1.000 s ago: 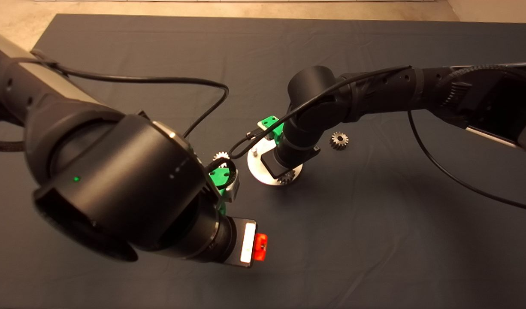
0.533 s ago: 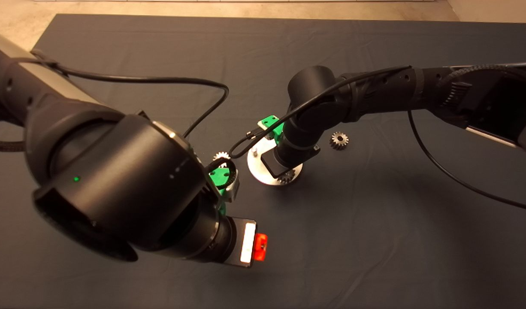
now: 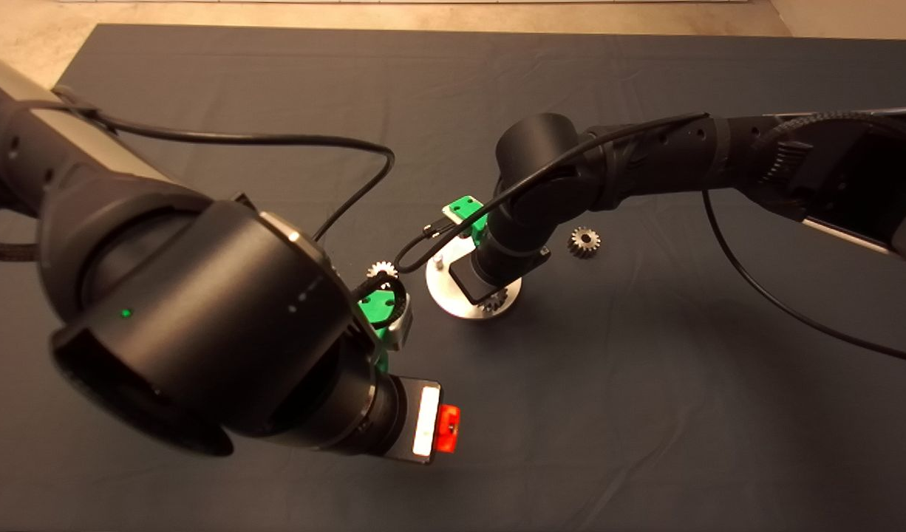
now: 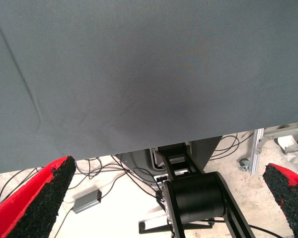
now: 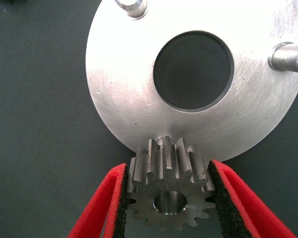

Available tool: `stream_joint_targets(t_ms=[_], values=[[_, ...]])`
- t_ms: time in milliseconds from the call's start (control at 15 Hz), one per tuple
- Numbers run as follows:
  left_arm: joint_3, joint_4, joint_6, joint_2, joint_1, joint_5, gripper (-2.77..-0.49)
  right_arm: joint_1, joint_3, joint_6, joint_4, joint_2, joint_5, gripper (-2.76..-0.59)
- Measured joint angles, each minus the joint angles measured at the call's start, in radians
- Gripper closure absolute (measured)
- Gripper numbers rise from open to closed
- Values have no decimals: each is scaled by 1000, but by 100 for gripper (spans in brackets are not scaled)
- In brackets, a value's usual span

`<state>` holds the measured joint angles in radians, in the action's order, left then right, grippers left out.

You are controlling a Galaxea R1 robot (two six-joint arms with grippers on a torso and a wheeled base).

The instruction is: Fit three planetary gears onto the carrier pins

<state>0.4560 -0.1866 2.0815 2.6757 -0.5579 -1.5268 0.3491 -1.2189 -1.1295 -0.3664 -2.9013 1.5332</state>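
**Right Gripper Held a Gear at the Carrier Plate's Rim**

A dark mat (image 3: pixel 542 443) covered the table, with pale floor showing past its far edge. The landmark was the round silver carrier plate (image 3: pixel 447 290), which lay flat near the middle of the mat.

The left arm (image 3: pixel 187 325) came in large from the left side of the head view and ended in front of the plate, a little to the left. In its wrist view the left gripper (image 4: pixel 169 198) had its two red fingers (image 4: pixel 39 198) spread wide with nothing between them; beyond them lay bare mat, its edge, and floor with cables and a black frame.

The right arm (image 3: pixel 645 162) reached in from the right and bent down over the plate, covering much of it in the head view. The right gripper (image 5: pixel 166 198) was clamped on one planetary gear (image 5: pixel 168 191), its black pads (image 5: pixel 219 198) pressed against the teeth on both sides. That held gear sat at the plate's rim, overlapping its edge, bore facing the camera. Whether it sat on a pin could not be told.

Two carrier pins (image 5: pixel 131 7) stood bare on the plate, on either side of its large centre hole (image 5: pixel 193 70).

A second gear (image 3: pixel 584 241) lay loose on the mat to the right of the plate, apart from it. A third gear (image 3: pixel 381 270) showed just left of the plate, beside the left arm's green wrist part.
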Motion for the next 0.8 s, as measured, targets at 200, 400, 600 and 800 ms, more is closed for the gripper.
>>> stream_joint_targets(t_ms=[200,400,600,800], values=[[-1,0,0,0,0,0,-277,0,0,3,-4,0,0,-108],[-3,0,0,0,0,0,-277,0,0,3,-4,0,0,-108],[-5,0,0,0,0,0,-277,0,13,2,-7,0,0,-108],[-6,0,0,0,0,0,-277,0,19,2,-7,0,0,-108]])
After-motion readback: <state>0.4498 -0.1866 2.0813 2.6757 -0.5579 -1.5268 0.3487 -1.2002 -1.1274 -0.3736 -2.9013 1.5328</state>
